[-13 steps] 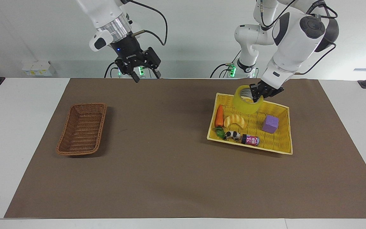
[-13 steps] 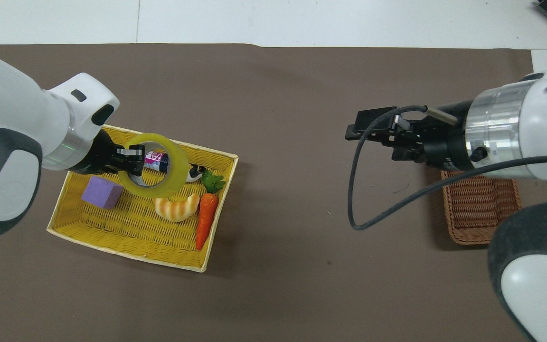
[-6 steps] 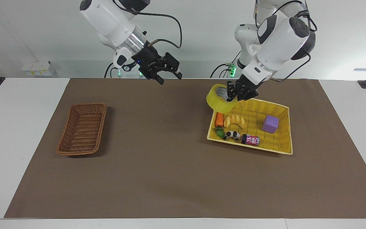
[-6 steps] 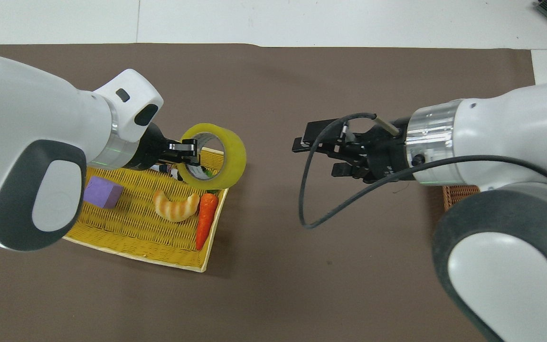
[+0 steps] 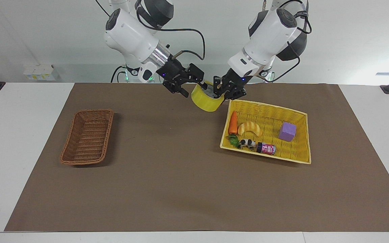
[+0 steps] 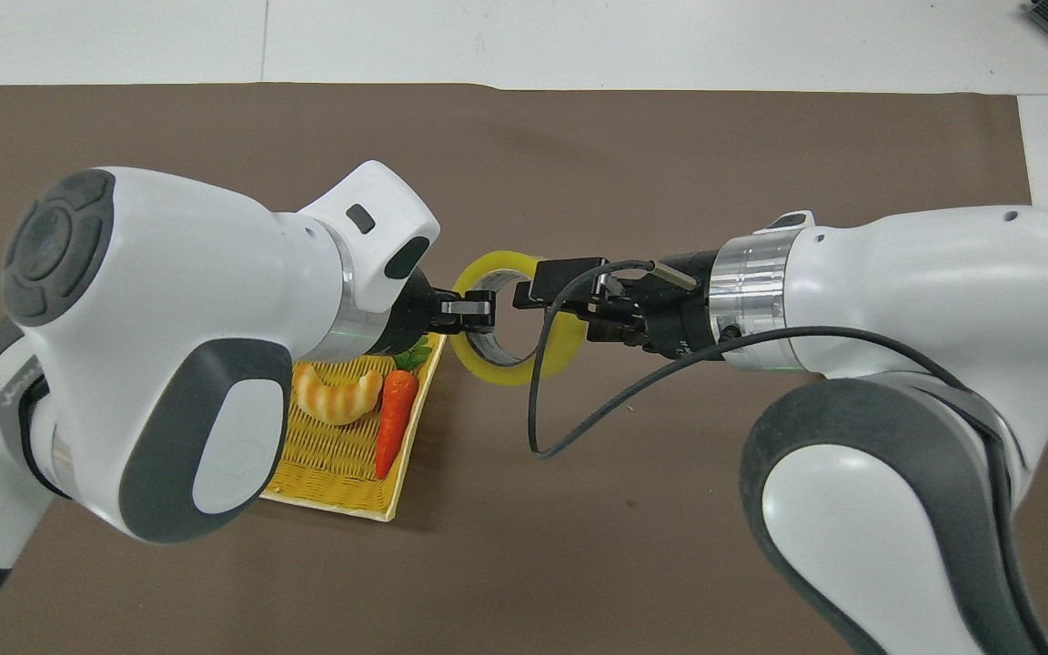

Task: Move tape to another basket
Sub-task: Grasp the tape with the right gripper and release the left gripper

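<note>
The yellow tape hangs in the air over the brown mat, just off the yellow basket's corner toward the right arm's end. My left gripper is shut on its rim and also shows in the overhead view. My right gripper is open at the tape's other side, with its fingers spread about the roll's wall. The brown wicker basket stands empty at the right arm's end of the mat. The right arm hides it in the overhead view.
The yellow plastic basket at the left arm's end holds a carrot, a croissant toy, a purple block, a cow toy and a small can. A brown mat covers the table.
My left gripper carried the tape up out of the yellow basket and toward the table's middle. My right arm swung in from its end and its open gripper met the tape.
</note>
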Robot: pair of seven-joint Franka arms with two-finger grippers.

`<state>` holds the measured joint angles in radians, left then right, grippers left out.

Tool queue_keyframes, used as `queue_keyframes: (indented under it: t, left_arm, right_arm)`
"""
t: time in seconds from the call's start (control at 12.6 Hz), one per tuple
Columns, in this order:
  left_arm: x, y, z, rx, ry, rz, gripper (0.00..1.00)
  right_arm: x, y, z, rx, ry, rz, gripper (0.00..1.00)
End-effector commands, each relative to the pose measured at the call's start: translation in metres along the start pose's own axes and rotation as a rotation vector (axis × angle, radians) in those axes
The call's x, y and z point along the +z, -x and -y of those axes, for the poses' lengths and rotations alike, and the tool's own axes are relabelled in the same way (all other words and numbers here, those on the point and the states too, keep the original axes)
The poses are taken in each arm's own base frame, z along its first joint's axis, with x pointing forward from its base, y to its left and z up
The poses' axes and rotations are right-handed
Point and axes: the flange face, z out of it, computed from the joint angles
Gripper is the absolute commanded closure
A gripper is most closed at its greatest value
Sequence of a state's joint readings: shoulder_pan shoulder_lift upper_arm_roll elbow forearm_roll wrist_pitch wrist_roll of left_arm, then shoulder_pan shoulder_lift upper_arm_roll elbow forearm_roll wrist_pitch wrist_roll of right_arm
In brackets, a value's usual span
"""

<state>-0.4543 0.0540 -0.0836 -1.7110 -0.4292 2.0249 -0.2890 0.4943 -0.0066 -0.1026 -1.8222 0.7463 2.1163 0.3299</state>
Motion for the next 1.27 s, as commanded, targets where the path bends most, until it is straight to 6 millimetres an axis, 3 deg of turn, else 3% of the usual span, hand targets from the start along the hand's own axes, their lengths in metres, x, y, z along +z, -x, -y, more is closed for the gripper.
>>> queue_keyframes:
  t: [0.0, 0.08, 0.32, 0.47, 0.55, 0.63, 0.95, 1.19]
  left_arm:
    - [-0.005, 0.001, -0.011, 0.001, 0.045, -0.046, 1.00]
    - [-0.004, 0.003, -0.015, 0.009, 0.047, -0.047, 1.00]
    - [-0.001, 0.006, -0.020, 0.040, 0.053, -0.044, 1.00]
    - [-0.003, 0.005, -0.022, 0.028, 0.056, -0.049, 1.00]
    - [-0.005, 0.005, -0.027, 0.011, 0.060, -0.053, 0.32]
    - [-0.005, 0.006, -0.028, 0.006, 0.057, -0.055, 0.00]
    - [-0.038, 0.007, -0.030, -0.033, 0.074, -0.089, 0.00]
    - [-0.080, -0.001, -0.006, -0.072, 0.078, -0.152, 0.00]
  right_arm:
    - [-0.002, 0.003, -0.006, -0.031, -0.027, 0.002, 0.00]
    - [-0.006, 0.001, -0.005, -0.044, -0.029, -0.009, 0.17]
    - [-0.019, -0.003, -0.006, -0.035, -0.031, -0.022, 1.00]
    - [-0.019, -0.003, -0.005, -0.029, -0.031, -0.025, 1.00]
    - [-0.019, -0.003, -0.005, -0.029, -0.031, -0.025, 1.00]
    - [-0.019, -0.003, -0.005, -0.027, -0.031, -0.025, 1.00]
    - [-0.019, -0.003, -0.005, -0.032, -0.029, -0.026, 1.00]
    - [-0.020, -0.004, -0.006, -0.039, -0.029, -0.028, 1.00]
